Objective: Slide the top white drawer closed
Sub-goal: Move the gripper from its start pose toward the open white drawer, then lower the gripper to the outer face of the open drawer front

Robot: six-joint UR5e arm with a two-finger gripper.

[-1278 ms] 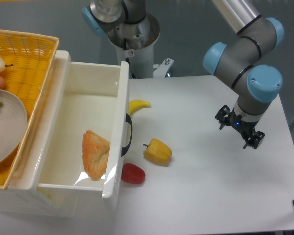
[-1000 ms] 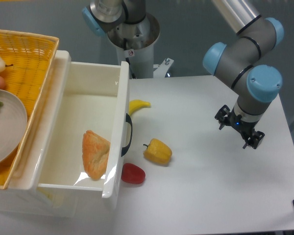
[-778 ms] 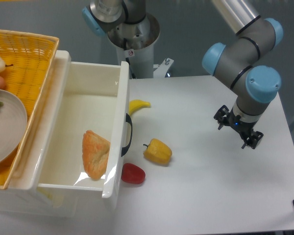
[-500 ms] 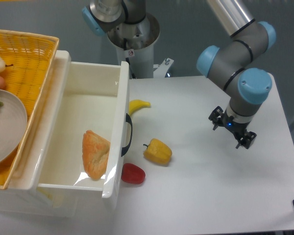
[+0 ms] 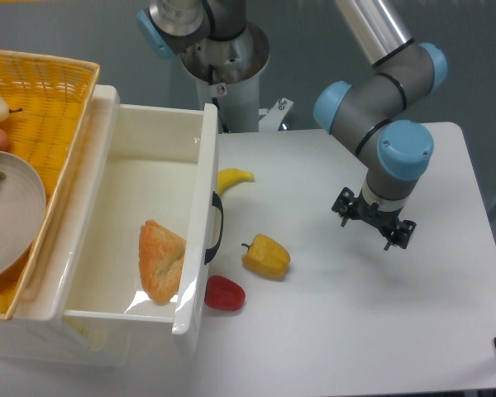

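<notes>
gripper [image 5: 373,224] fingers spread wide open, hanging over bare table [image 5: 380,314], top white drawer [image 5: 140,215] glossy plastic, pulled wide open at left, crusty pastry [image 5: 161,260] inside, wicker basket [image 5: 45,99] cut off at the edge

A glossy white plastic top white drawer [image 5: 149,182] catches glare along its smooth walls, its arched handle [image 5: 216,227] a shiny black plastic. Beside it, a yellow basket [image 5: 54,91] shows a coarse woven wicker texture, holding a smooth matt grey plate [image 5: 12,215]. The table [image 5: 339,322] is matt white. The arm [image 5: 380,91] pairs brushed silver metal tubing with smooth grey and light-blue plastic joint caps, ending in a matt black gripper [image 5: 374,227].
</notes>
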